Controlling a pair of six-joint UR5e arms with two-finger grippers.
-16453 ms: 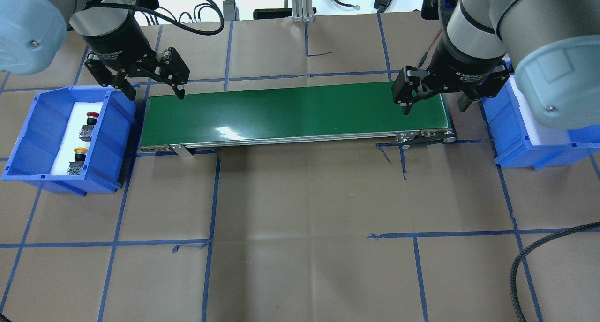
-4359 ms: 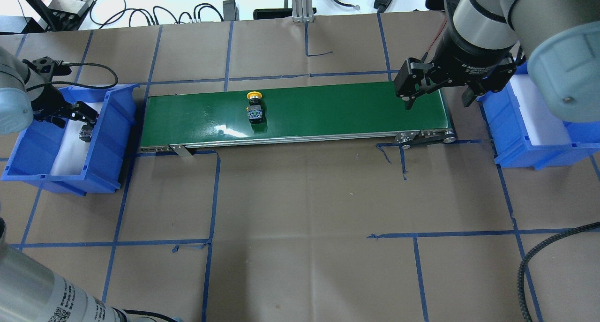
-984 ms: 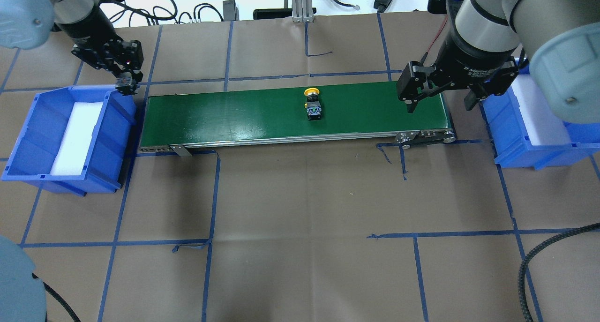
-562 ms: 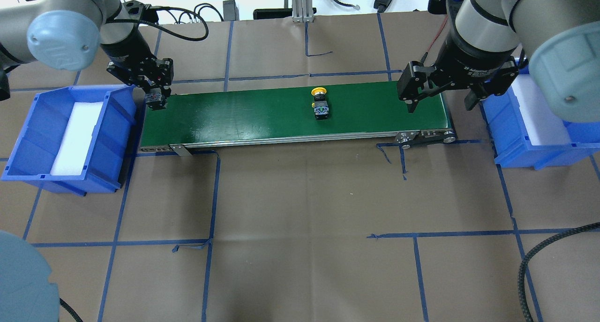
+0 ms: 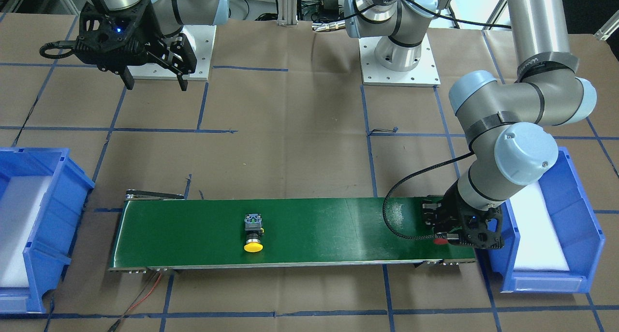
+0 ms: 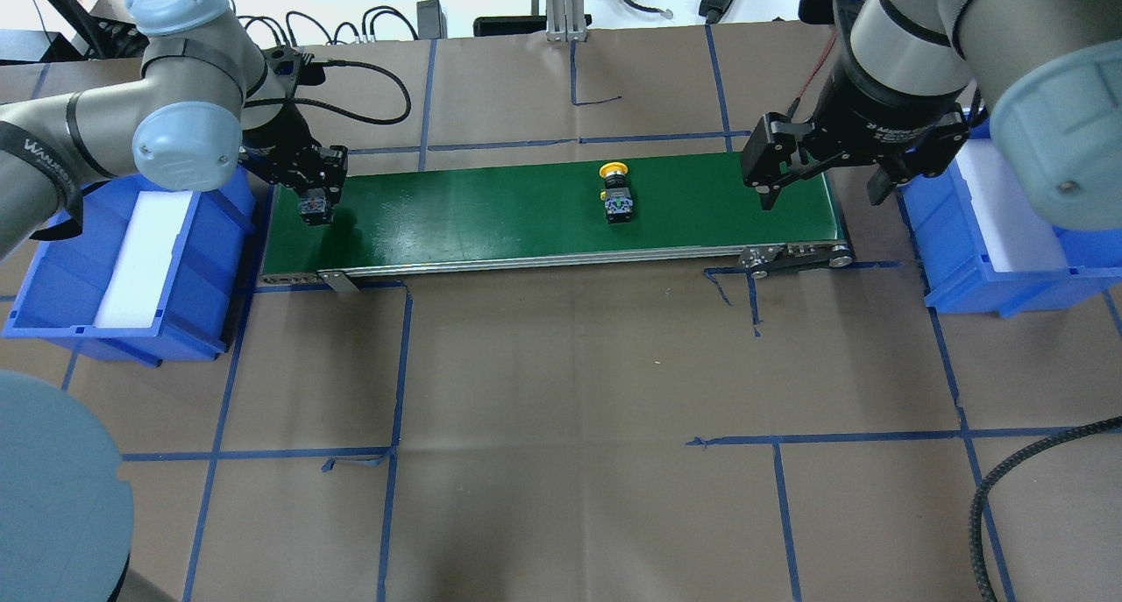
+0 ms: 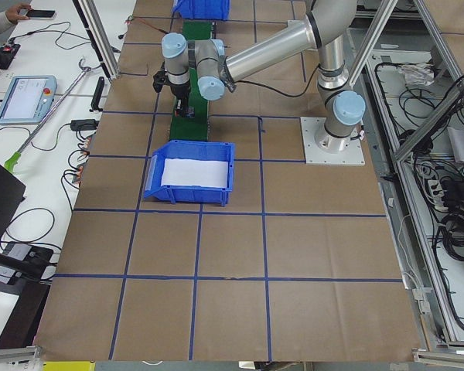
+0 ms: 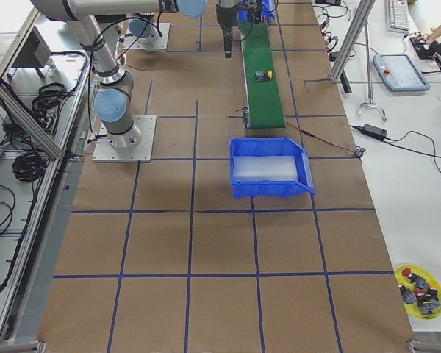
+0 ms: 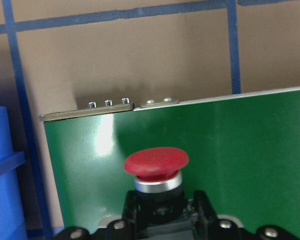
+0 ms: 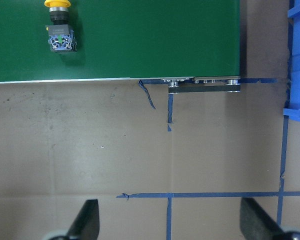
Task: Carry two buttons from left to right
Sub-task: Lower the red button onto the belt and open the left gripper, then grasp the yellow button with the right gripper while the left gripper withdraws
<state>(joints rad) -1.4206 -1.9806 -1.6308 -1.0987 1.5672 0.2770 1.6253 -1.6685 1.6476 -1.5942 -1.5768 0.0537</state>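
The yellow-capped button [image 6: 618, 195] lies on its side on the green conveyor belt [image 6: 491, 212], right of the middle; it also shows in the front view [image 5: 254, 233] and the right wrist view [image 10: 60, 31]. My left gripper [image 6: 314, 206] is shut on the red-capped button [image 9: 156, 167] and holds it low over the belt's left end; the red cap shows in the front view [image 5: 440, 241]. My right gripper [image 6: 821, 199] is open and empty high over the table in front of the belt's right end.
A blue bin [image 6: 202, 269] with a white foam liner stands left of the belt. A second blue bin [image 6: 942, 260] stands right of it. Blue tape lines cross the brown table cover. A black cable [image 6: 1008, 470] lies at the front right.
My left gripper has carried the red button from beside the left bin over the belt's left end and lower. The yellow button has ridden rightward along the belt. The right arm has not moved.
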